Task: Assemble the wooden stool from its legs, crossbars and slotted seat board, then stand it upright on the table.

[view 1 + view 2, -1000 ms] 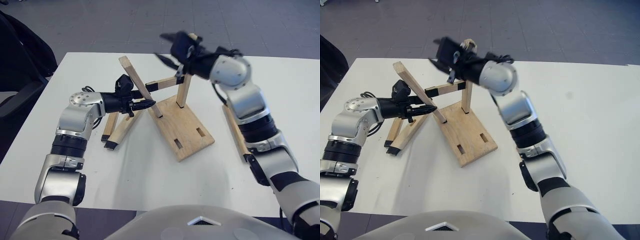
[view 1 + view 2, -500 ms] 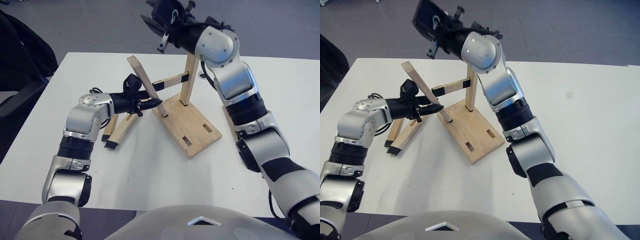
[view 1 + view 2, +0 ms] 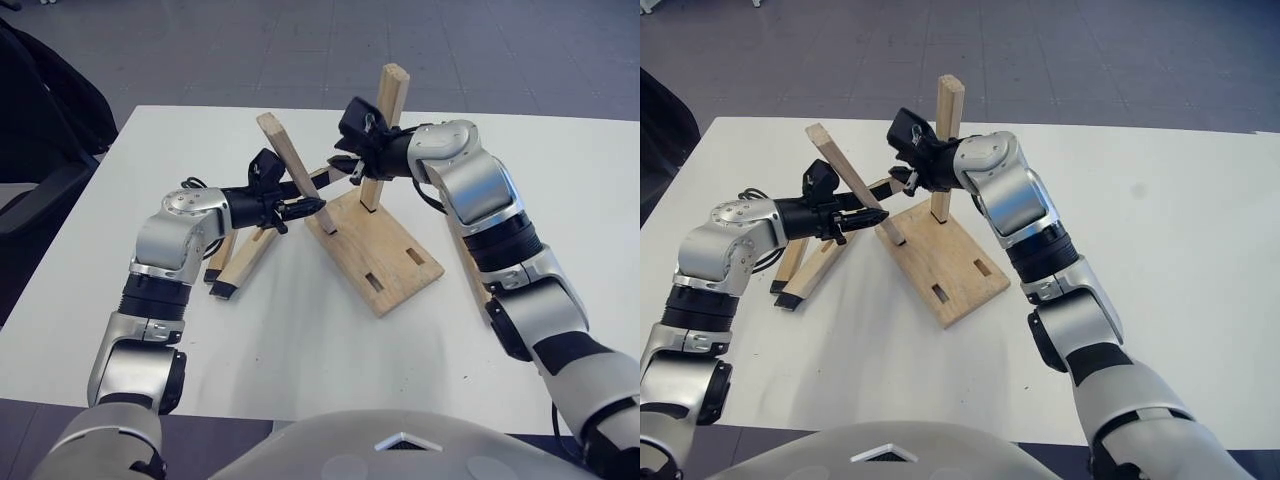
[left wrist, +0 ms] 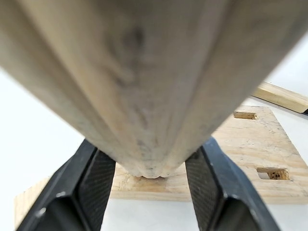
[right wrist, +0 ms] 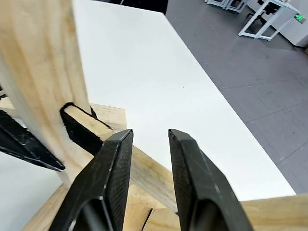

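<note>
The white table [image 3: 560,200] carries everything, and flat on it, below both claws, lies the slotted seat board [image 3: 390,255], with two open slots showing on the side toward the robot. Two legs rise from its far end. The upright leg [image 3: 388,100] stands just behind the right claw [image 5: 149,134]. The tilted leg [image 3: 280,150] leans away from it and runs through the left claw [image 3: 305,208]. The left claw is clamped on this leg low down, close to where it meets the board.

A crossbar [image 5: 147,168] with black-taped ends links the two legs. It passes directly under the right claw, whose two fingers [image 5: 108,178] are parted by a narrow gap with nothing between them. A few loose sticks [image 3: 240,262] lie on the table behind the left claw, beside that arm.

From where I stand, the wood looks light, stiff and dry, so it shouldn't slip or crush under the pads. The weak spots are likely the joints: the leaning leg could lever out of its slot if pushed high up. I'd grip the legs low, near the board, and the crossbar at bare wood mid-span, clear of the tape.
</note>
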`<state>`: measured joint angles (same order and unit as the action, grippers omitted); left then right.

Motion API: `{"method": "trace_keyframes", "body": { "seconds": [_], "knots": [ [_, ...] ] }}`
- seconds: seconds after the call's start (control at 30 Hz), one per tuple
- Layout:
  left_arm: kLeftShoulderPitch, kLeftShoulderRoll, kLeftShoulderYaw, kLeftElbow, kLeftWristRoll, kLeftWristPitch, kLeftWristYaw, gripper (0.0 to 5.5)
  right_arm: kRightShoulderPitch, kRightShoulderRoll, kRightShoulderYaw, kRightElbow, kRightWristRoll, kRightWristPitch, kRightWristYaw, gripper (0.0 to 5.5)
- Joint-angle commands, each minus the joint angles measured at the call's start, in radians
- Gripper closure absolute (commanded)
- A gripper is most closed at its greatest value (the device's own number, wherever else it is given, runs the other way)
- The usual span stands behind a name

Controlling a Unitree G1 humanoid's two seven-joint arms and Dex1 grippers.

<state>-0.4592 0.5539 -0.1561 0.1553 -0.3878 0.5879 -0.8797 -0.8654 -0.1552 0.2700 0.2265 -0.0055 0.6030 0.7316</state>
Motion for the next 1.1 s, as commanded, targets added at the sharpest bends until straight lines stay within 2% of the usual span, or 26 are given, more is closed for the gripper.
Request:
{"method": "trace_keyframes", "body": {
  "seconds": [0.03,0.1,0.2,0.27,0.37,0.47,0.6,0.67,0.77,0.83,0.93,1.0,1.1],
  "knots": [
    [0.071,-0.02,-0.075,0.057,0.048,0.084,0.003,3.46,-0.123,0.043,-0.156,-0.092,0.087,-0.135,-0.09,4.15],
    [0.075,-0.021,-0.076,0.054,0.047,0.087,0.003,3.46,-0.164,0.03,-0.138,-0.053,0.068,-0.184,-0.092,4.15],
    [0.069,-0.023,-0.081,0.059,0.05,0.085,0.0,3.46,-0.133,-0.002,-0.01,0.082,-0.005,-0.182,-0.03,4.15],
    [0.06,-0.025,-0.088,0.062,0.053,0.087,-0.002,3.46,-0.07,-0.027,0.076,0.151,-0.034,-0.132,0.038,4.15],
    [0.053,-0.025,-0.09,0.053,0.05,0.097,0.0,3.46,-0.009,-0.065,0.127,0.154,-0.032,0.007,0.113,4.15],
    [0.047,-0.023,-0.091,0.047,0.049,0.109,0.0,3.46,-0.037,-0.061,0.063,0.142,-0.007,0.021,0.073,4.15],
    [0.023,-0.016,-0.096,0.062,0.053,0.122,-0.011,3.46,-0.09,-0.02,-0.218,-0.07,0.184,-0.05,-0.021,4.15],
    [0.026,0.001,-0.101,0.07,0.055,0.121,-0.031,3.46,-0.129,-0.05,-0.36,-0.144,0.251,-0.08,-0.097,4.15],
    [0.048,0.036,-0.103,0.046,0.036,0.142,-0.066,3.46,-0.197,-0.142,-0.49,-0.034,0.267,-0.137,-0.189,4.15],
    [0.063,0.062,-0.103,0.018,0.019,0.158,-0.097,3.46,-0.211,-0.219,-0.472,0.118,0.2,-0.209,-0.207,4.15],
    [0.059,0.119,-0.117,-0.017,-0.015,0.186,-0.176,3.46,-0.169,-0.327,-0.331,0.462,0.018,-0.403,-0.183,4.15],
    [0.031,0.127,-0.124,0.008,-0.009,0.176,-0.191,3.46,-0.125,-0.34,-0.252,0.649,-0.066,-0.531,-0.164,4.15],
    [0.012,0.103,-0.133,0.043,0.017,0.137,-0.166,3.46,-0.104,-0.345,-0.238,0.842,-0.099,-0.648,-0.181,4.15]
  ]
}}
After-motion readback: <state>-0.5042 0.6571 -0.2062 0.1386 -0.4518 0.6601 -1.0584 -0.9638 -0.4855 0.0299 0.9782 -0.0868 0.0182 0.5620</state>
